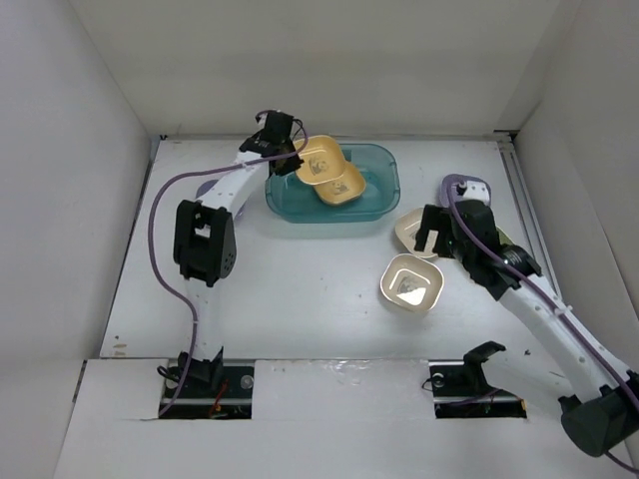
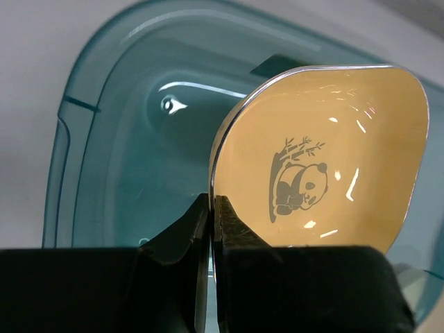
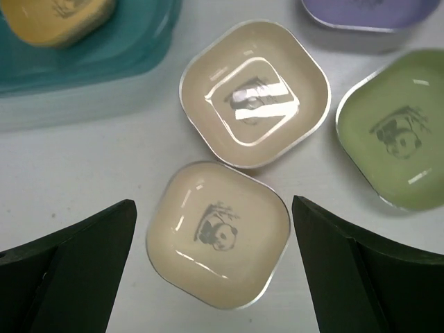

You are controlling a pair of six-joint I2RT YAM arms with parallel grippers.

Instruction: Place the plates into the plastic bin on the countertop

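The left gripper (image 2: 211, 208) is clamped tight on the rim of an orange-yellow plate (image 2: 326, 159), holding it tilted on edge above the left part of the teal bin (image 1: 391, 165), where a second orange-yellow plate (image 1: 341, 188) already lies. The right gripper (image 3: 214, 208) hangs with its jaws spread as wide as they go and has hold of nothing, a cream plate (image 3: 217, 236) lying on the countertop (image 1: 300, 299) beneath the gap. Beside that one sit a tan plate (image 3: 255, 90), a green plate (image 3: 395, 135) and a lavender plate (image 3: 368, 10), all outside the bin.
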